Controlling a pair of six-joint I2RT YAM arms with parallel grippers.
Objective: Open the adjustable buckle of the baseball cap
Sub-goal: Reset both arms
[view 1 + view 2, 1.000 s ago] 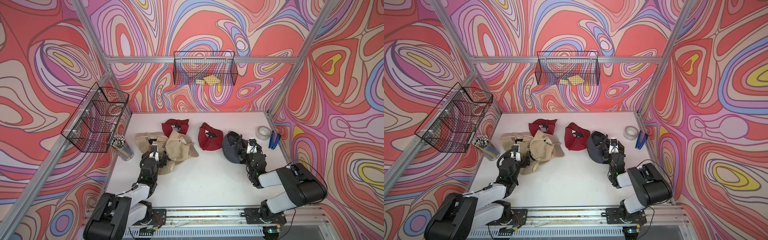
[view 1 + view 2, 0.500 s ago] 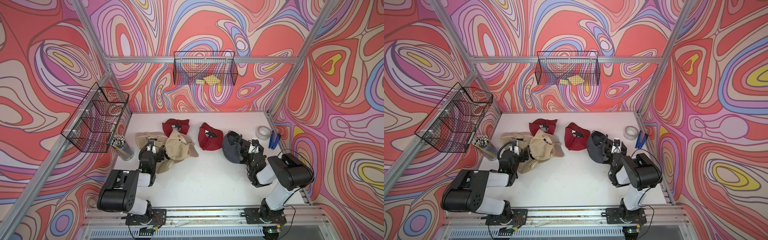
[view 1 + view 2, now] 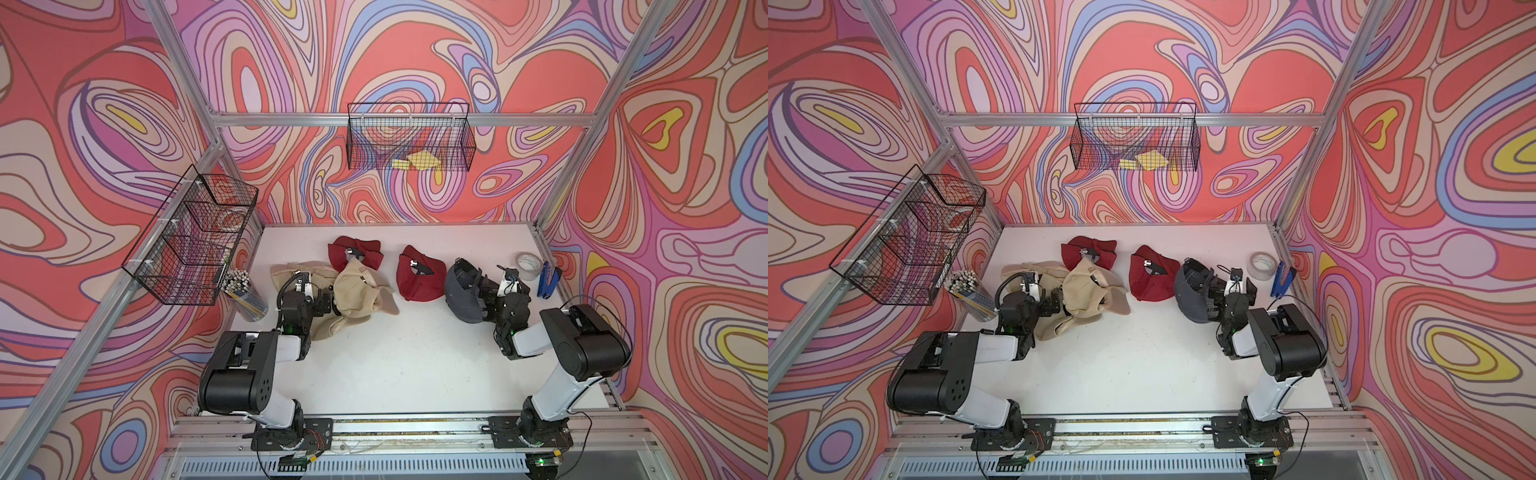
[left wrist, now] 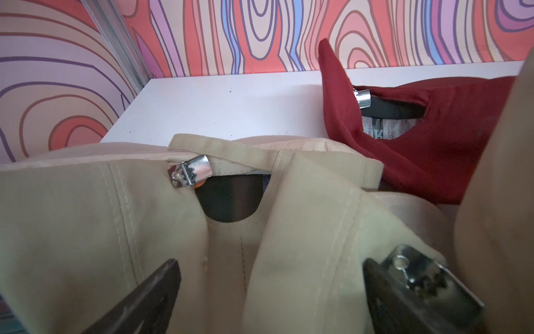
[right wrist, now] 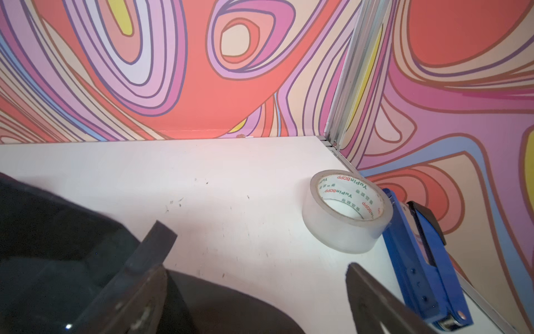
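Your left gripper (image 4: 270,266) stood spread over the beige cap (image 3: 357,291), at 10 o'clock on the table (image 3: 415,374). Your right gripper (image 5: 257,250), also spread, was by the dark cap (image 3: 459,295), at 2 o'clock.

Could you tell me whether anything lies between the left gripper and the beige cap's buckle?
Nothing visible does. In the left wrist view the open left gripper faces the buckle across the cloth of the beige cap only; a second buckle lies beside one finger, off that line.
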